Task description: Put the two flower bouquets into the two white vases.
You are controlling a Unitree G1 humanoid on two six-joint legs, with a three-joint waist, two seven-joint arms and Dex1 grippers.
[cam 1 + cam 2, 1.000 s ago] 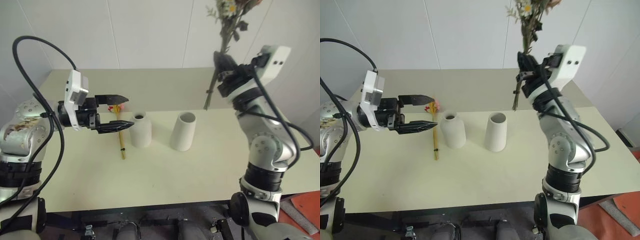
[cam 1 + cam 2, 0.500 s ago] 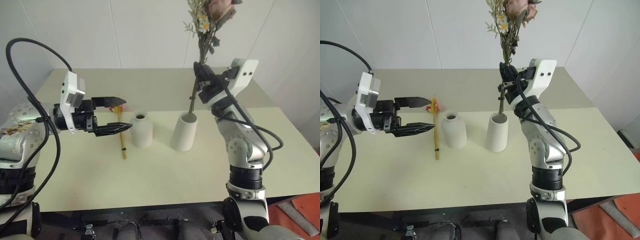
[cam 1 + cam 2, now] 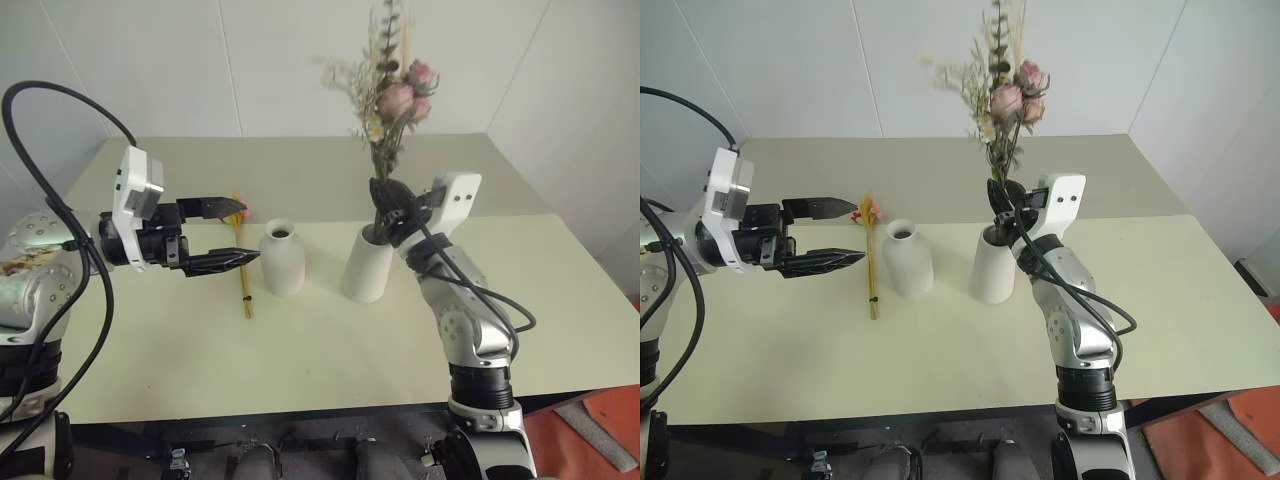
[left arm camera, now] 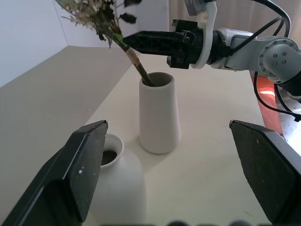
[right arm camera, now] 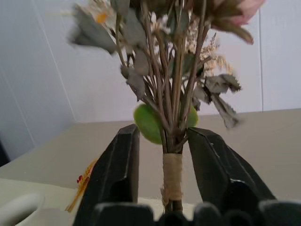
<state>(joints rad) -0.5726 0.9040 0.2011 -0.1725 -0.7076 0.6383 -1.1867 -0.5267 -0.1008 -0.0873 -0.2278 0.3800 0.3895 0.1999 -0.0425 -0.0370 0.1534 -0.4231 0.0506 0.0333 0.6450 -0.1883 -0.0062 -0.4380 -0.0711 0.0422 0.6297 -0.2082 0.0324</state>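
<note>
On table (image 3: 330,350), two white vases (image 3: 282,258) (image 3: 367,263), two bouquets (image 3: 385,110) (image 3: 241,262)

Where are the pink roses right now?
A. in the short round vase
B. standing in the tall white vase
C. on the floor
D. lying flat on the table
B: the rose bunch has its stems down inside the tall white vase, standing upright.

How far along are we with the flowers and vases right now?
About half done. The rose bouquet stands with its stems in the taller vase. The right gripper is at those stems with its fingers apart on either side, so the release looks under way. Left to do: the slim yellow bunch lies on the table beside the bottle vase, and the left gripper hovers open over it.
</note>
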